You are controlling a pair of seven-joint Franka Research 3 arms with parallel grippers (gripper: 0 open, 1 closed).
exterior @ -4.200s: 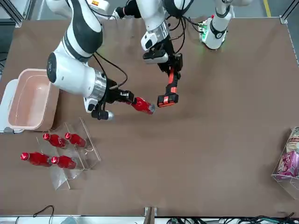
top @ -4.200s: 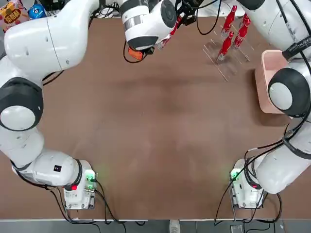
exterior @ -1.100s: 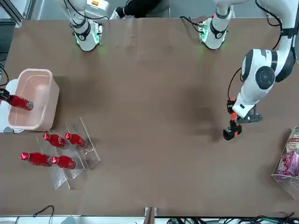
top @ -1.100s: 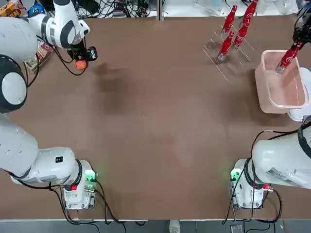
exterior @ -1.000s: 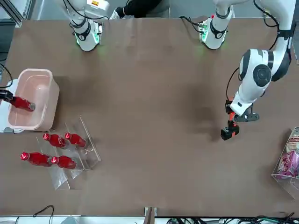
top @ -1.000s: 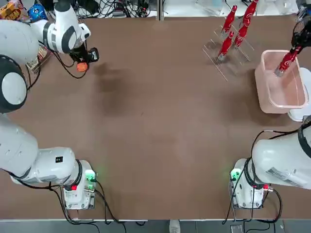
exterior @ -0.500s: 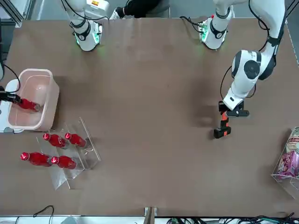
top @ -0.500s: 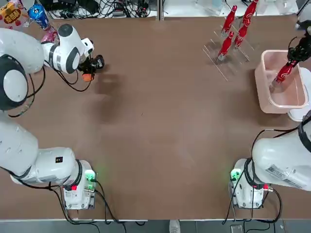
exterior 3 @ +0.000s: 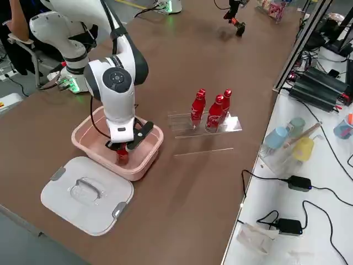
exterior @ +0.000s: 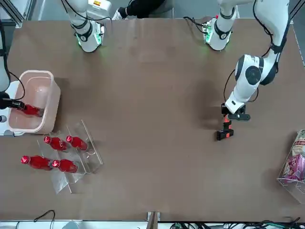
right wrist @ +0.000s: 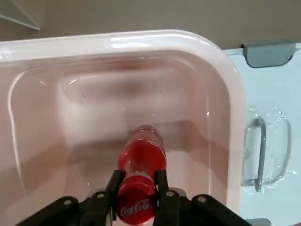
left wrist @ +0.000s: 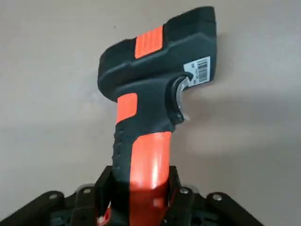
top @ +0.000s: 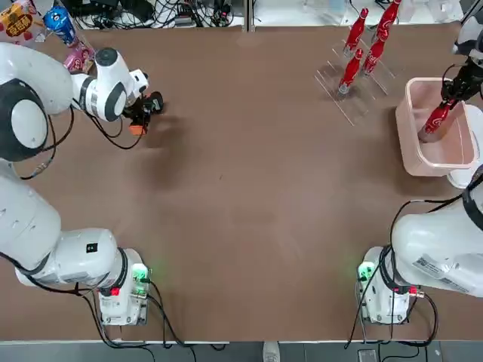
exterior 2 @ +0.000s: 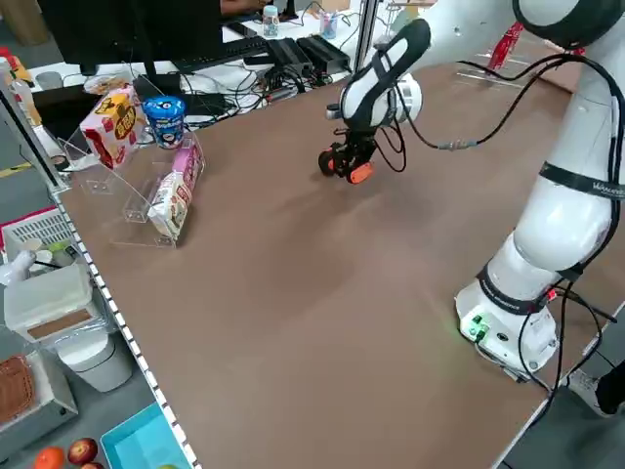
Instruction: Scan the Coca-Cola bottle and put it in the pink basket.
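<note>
Inside pink basket [right wrist: 113, 101]: bottle [right wrist: 142, 157], lower

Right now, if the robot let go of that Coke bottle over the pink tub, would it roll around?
The bottle would probably roll a little, since its sides look round. The pink tub's raised walls should stop it. It might be slippery too, because it looks smooth and shiny.

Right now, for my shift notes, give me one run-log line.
right fingers: shut on Coca-Cola bottle, inside pink basket | left fingers: shut on barcode scanner, above table
</note>
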